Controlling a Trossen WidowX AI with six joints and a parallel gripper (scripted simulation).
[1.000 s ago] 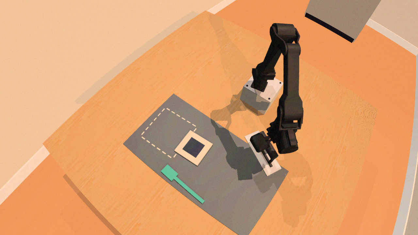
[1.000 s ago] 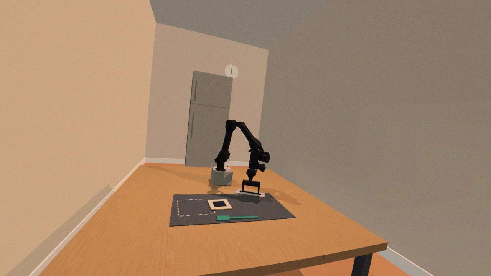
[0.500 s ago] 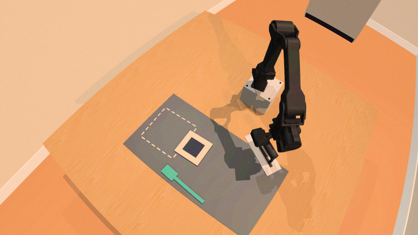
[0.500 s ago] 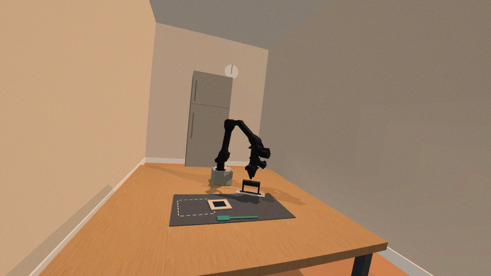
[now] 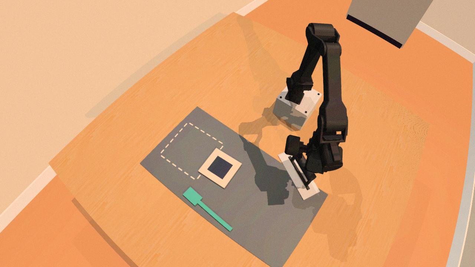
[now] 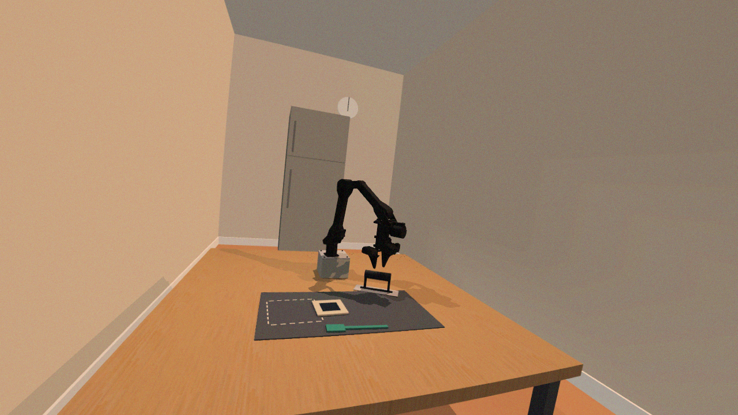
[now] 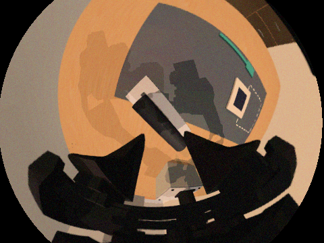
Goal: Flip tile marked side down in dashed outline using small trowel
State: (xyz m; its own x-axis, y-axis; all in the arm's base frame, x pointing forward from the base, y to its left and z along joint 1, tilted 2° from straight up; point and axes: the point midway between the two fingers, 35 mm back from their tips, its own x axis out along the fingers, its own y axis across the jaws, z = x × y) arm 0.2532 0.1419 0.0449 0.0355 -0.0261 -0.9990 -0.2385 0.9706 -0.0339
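The trowel, a white plate (image 5: 311, 193) with a black bar handle (image 6: 377, 275) (image 7: 158, 121), lies across the mat's robot-side edge. My gripper (image 6: 379, 266) (image 7: 164, 135) is open, a little above the handle, with nothing held; the handle runs slantwise to the fingers in the wrist view. The tile (image 5: 220, 167) (image 6: 330, 306) (image 7: 239, 98), pale with a dark square mark facing up, lies flat on the grey mat (image 5: 265, 232) (image 6: 402, 314). It overlaps the near end of the dashed outline (image 5: 161, 155), with much of it outside. In the top view the arm hides the fingertips and part of the handle.
A green paddle-shaped tool (image 5: 214, 215) (image 6: 366, 327) (image 7: 235, 49) lies along the mat's edge away from the robot. The arm's pale base block (image 5: 288, 114) (image 6: 334, 268) stands on the wooden table (image 5: 166, 92) behind the mat.
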